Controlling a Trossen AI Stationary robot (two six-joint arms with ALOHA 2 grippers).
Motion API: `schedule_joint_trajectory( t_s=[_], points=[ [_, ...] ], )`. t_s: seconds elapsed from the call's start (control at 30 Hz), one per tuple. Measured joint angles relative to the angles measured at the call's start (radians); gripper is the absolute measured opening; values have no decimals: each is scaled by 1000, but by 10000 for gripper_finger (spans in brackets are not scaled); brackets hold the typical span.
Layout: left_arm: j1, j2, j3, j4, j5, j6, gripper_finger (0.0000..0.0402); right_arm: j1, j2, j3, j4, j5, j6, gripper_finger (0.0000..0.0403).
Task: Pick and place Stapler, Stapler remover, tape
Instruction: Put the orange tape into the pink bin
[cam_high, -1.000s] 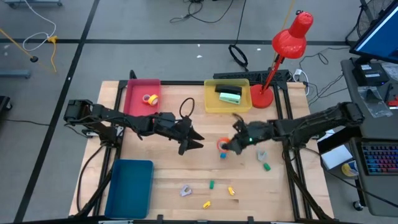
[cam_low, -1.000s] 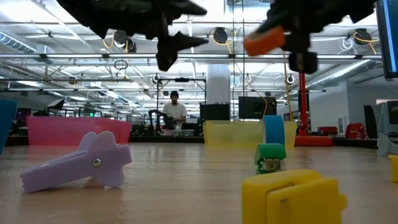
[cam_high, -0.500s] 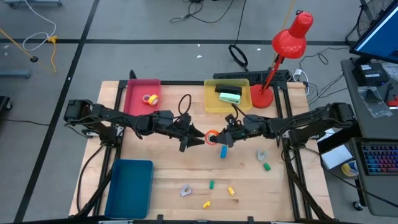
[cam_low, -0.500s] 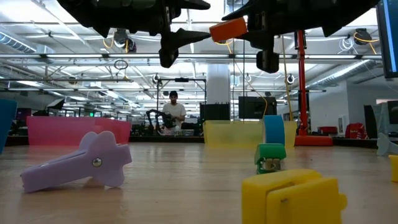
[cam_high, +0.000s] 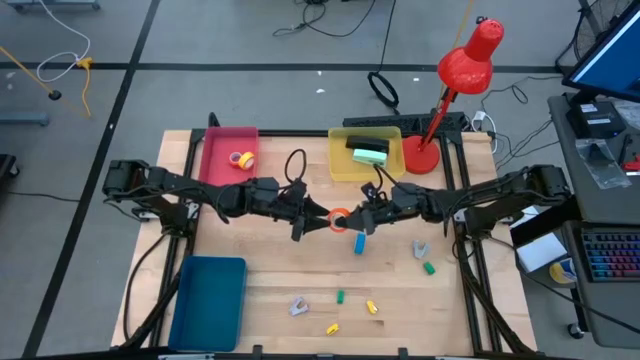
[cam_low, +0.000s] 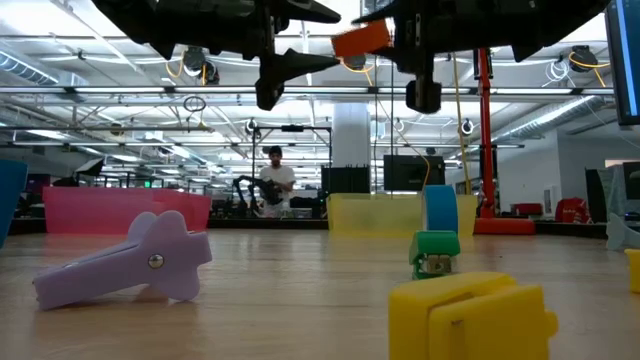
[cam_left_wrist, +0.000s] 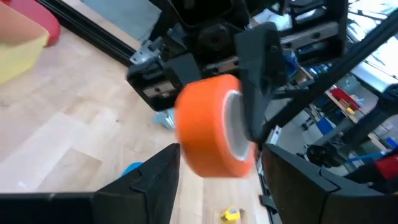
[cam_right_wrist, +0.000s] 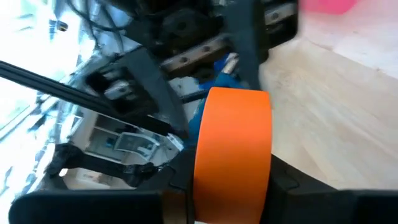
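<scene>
The right end effector (cam_high: 352, 218) is gripping the orange tape roll (cam_high: 339, 219) mid-air, presenting it between the left end effector's (cam_high: 315, 221) spread fingers, apparently for handover.

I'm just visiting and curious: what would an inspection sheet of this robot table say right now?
Surface: wooden table, with pink tray, yellow tray, blue bin.
Job's things: orange tape held in the air; blue tape on the table; yellow tape in the pink tray.
Clutter: small coloured pieces near the front edge; red lamp.
Grippers: right gripper shut on orange tape; left gripper open, facing it.
Cables: loops on the floor.
Surroundings: person far behind.
</scene>
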Motion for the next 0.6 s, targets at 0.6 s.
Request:
schedule_joint_trajectory(
  t_s=[0.6],
  points=[
    [2,-1,1,-43,54,-44,188,-20,89,79,9,-58,-38,87]
  ],
)
